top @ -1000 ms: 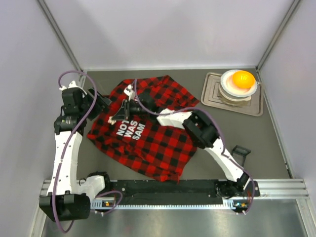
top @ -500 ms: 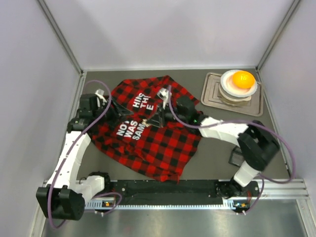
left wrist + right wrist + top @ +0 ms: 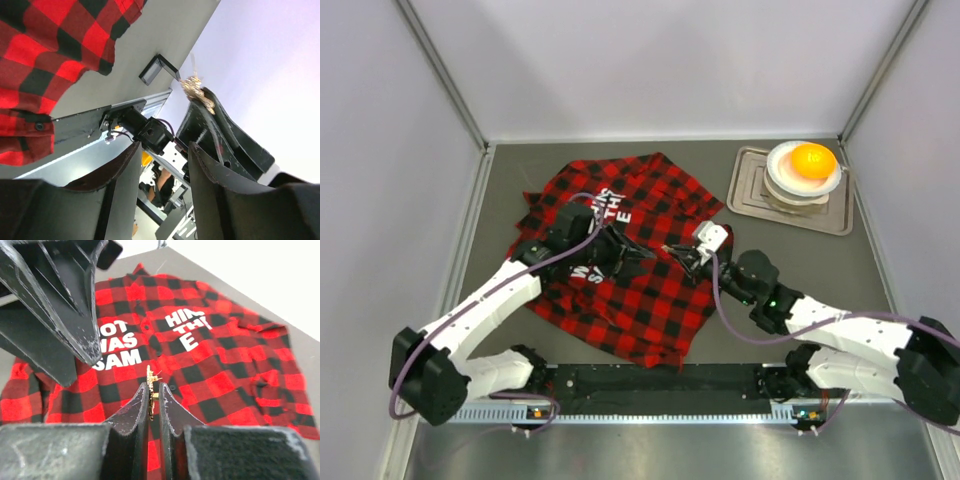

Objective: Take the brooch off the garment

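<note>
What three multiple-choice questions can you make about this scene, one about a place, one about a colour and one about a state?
1. Where is the brooch?
A. pinned on the garment
B. between the right gripper fingertips
C. in the bowl
2. What colour is the ball in the bowl?
A. green
B. orange
C. blue
3. How is the left gripper?
A. open, empty
B. shut on the garment
C. shut on the brooch
Answers: B, the right wrist view shows it pinched there, the garment behind it; B, the top view shows orange; A, a bare gap lies between its fingers.
</note>
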`<action>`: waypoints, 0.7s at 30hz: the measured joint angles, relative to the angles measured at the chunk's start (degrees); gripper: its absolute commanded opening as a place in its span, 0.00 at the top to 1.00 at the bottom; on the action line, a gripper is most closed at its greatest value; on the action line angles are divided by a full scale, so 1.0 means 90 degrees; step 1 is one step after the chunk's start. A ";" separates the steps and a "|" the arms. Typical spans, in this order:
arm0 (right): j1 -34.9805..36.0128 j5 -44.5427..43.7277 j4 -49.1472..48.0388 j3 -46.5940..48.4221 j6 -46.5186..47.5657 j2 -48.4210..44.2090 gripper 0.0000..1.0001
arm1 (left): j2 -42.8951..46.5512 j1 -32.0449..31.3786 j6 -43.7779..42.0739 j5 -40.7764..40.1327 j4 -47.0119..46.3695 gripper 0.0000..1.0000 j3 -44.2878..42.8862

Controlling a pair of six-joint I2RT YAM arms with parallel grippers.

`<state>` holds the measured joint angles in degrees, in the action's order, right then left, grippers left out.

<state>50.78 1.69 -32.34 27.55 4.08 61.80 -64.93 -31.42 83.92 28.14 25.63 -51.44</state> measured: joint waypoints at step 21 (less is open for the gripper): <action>0.0063 -0.0483 -0.0029 -0.0449 0.1093 -0.0891 1.00 | -0.1064 -0.0580 0.1389 -0.0328 -0.1202 0.53 -0.0306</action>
<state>51.35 -2.66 -32.60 23.51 13.91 53.78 -74.50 -36.64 96.42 25.19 14.81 -54.19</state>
